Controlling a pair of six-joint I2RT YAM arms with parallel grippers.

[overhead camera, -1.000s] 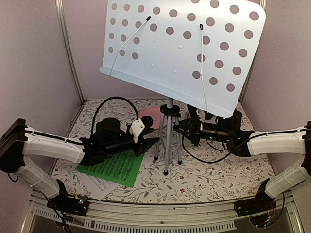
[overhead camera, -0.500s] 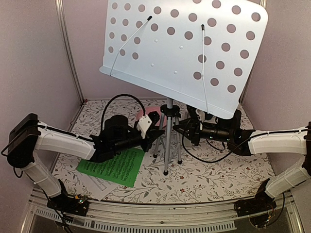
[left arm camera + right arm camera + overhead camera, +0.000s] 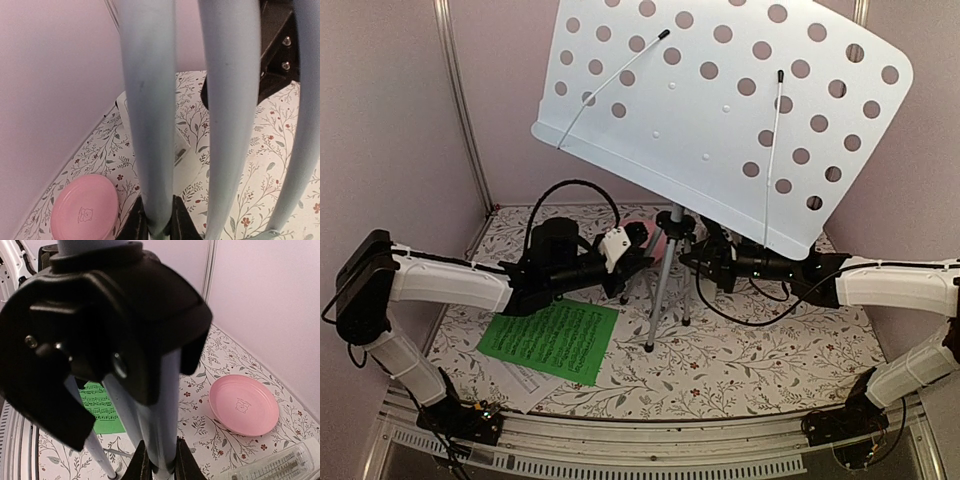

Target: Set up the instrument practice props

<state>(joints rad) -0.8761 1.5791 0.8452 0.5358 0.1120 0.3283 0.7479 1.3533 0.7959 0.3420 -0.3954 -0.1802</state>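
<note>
stand: pale grey-blue perforated metal music stand (image 3: 720, 110), centre-rear of the floral-print desk (image 3: 760, 370). It is up on its tripod but leaning, panel tipped toward 2 o'clock. Cannot tell if all feet touch.
why held: pinched from opposite sides, probably to steady or reposition it, since the big panel looks top-heavy.
left end effector (image 3: 638, 262): narrow, clamped on one thin tripod leg (image 3: 150, 125), at 9 o'clock of the column.
right end effector (image 3: 690, 258): narrow, clamped on a leg tube just under the black plastic leg hub (image 3: 100, 315), at 3 o'clock.
arm pose: both forearms low, near level, reaching inward, wrists facing each other.
sheets: green music sheet (image 3: 552, 342) flat at 9 o'clock of the feet, overlapping the white music sheet (image 3: 520, 380) toward the near edge. Neither is on the stand yet.
plate: round pink plate (image 3: 243, 405) at 12 o'clock, behind the legs.
</note>
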